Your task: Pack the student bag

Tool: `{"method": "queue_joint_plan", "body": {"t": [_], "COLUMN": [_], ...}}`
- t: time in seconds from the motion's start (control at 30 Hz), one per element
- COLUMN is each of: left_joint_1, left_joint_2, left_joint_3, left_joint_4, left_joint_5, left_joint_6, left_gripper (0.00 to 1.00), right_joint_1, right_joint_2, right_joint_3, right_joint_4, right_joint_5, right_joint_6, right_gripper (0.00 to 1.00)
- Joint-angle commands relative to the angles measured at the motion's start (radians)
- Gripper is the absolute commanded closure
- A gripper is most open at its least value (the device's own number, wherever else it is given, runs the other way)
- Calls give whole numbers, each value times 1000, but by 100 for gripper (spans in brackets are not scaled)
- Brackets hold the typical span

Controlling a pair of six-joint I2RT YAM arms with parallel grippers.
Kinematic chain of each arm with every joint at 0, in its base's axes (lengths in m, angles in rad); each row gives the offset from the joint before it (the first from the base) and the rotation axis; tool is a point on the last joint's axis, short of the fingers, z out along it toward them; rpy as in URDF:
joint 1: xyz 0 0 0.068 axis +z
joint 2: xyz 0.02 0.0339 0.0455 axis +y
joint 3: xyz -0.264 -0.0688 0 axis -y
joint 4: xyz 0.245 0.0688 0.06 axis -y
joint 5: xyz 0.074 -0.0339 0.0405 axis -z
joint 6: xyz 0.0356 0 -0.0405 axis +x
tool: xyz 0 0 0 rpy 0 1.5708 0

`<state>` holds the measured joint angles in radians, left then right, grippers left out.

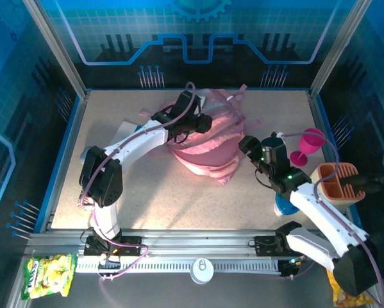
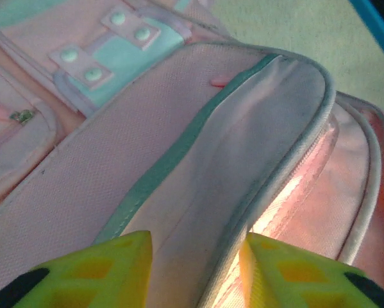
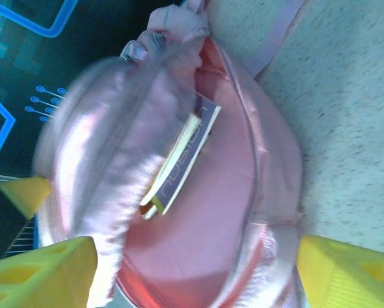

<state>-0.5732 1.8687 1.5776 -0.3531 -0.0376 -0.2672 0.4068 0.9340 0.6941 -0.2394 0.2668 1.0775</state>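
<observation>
The pink student bag point(image 1: 208, 149) lies mid-table with its main pocket gaping. My left gripper point(image 1: 193, 122) hovers at the bag's upper left side. In the left wrist view its yellow fingers stand apart, open, straddling the grey-piped edge of a flap of the bag point(image 2: 115, 147), and I cannot tell whether they touch it. My right gripper point(image 1: 249, 146) hovers at the bag's right side. It is wide open point(image 3: 192, 256) over the bag's mouth point(image 3: 224, 218). A thin dark-blue book point(image 3: 179, 160) sticks into the pocket.
A magenta goblet cup point(image 1: 309, 144) and an orange holder point(image 1: 338, 181) stand to the right of the right arm. A blue object point(image 1: 283, 206) lies under that arm. A yellow-green snack packet point(image 1: 47, 274) sits off the table's front left corner.
</observation>
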Motion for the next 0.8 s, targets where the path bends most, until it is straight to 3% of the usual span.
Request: {"method": "queue_joint_plan", "body": {"t": [0.0,0.23,0.4,0.77], "left_joint_1": [18,106,236,430], "left_joint_2": [-63,-219,-312,-225], "left_joint_3": [-92,-334,-492,-497], "left_joint_4": [24,23,11,-61], "left_joint_5": [32,20,-22,-45], "left_joint_6": [-64,-182,-222,-192], "left_gripper": [44,16,1,1], "right_joint_1": [8,9,26,85], "right_joint_2": [-36,27,126,216], "right_joint_3": [66,102,136,176], "right_joint_4": [-166,-86,-41,-14], "right_joint_5": [61,-45,-103,-128], "right_joint_6": [-130,-209,-211,-211], "right_gripper": [15,4,1,0]}}
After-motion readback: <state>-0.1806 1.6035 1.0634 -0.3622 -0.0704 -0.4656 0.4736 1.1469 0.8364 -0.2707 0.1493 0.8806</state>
